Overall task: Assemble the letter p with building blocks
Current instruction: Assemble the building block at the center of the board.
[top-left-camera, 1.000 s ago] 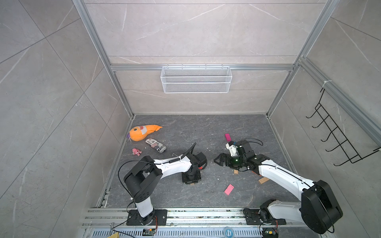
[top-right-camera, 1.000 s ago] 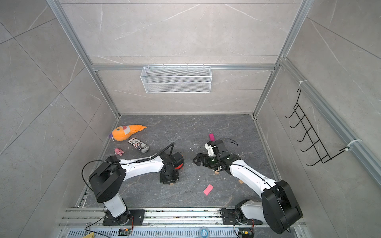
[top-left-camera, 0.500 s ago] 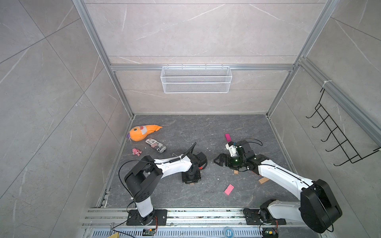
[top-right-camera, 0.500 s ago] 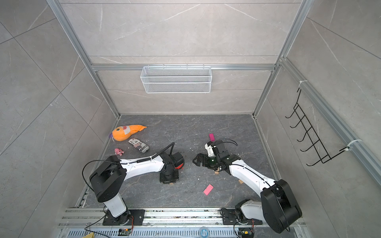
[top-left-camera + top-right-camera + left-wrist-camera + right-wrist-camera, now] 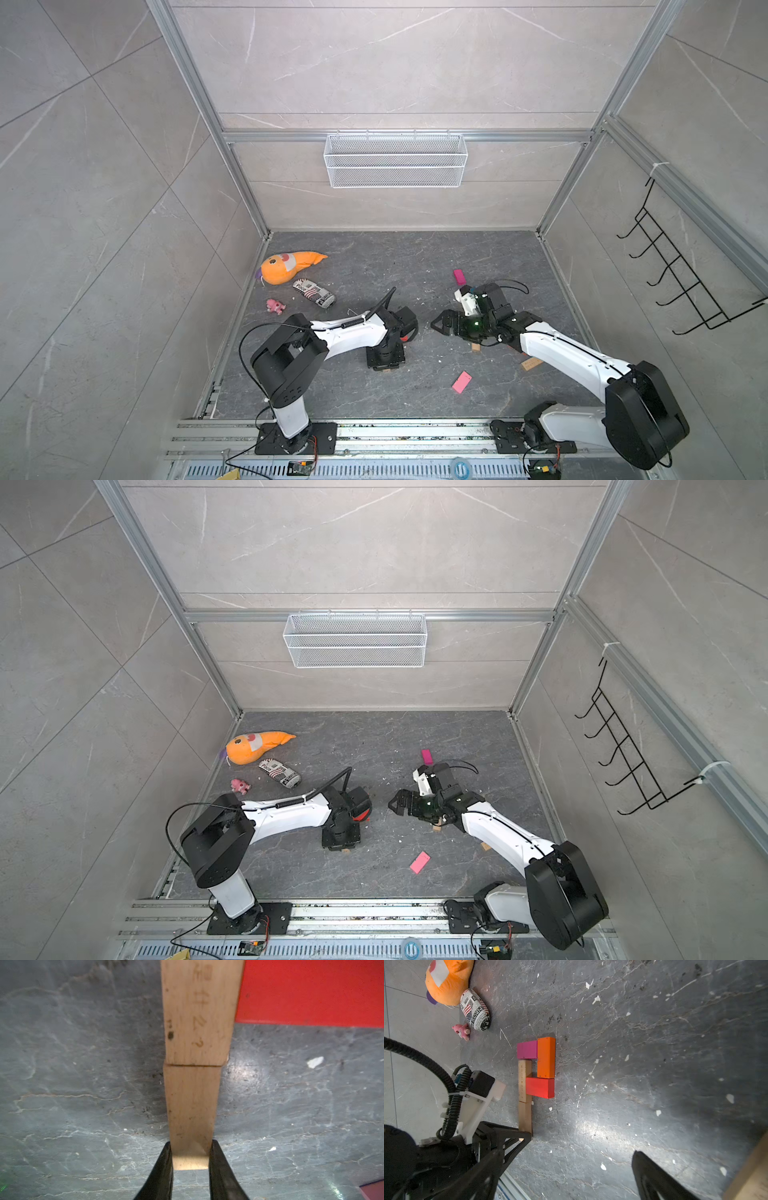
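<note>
In the right wrist view the letter p lies flat: a magenta brick, an orange brick and a red brick form the loop beside a tan stem brick. A second tan brick continues the stem end to end. My left gripper is shut on that brick's near end, fingers pressed to both sides. My right gripper hangs open over bare floor to the right of the figure. Loose building blocks lie apart: a light pink one, a magenta one and a tan one.
An orange plush, a newsprint-patterned pouch and a small pink plush lie at the left wall. A wire basket hangs on the back wall and a black hook rack on the right wall. Another tan brick sits under the right arm.
</note>
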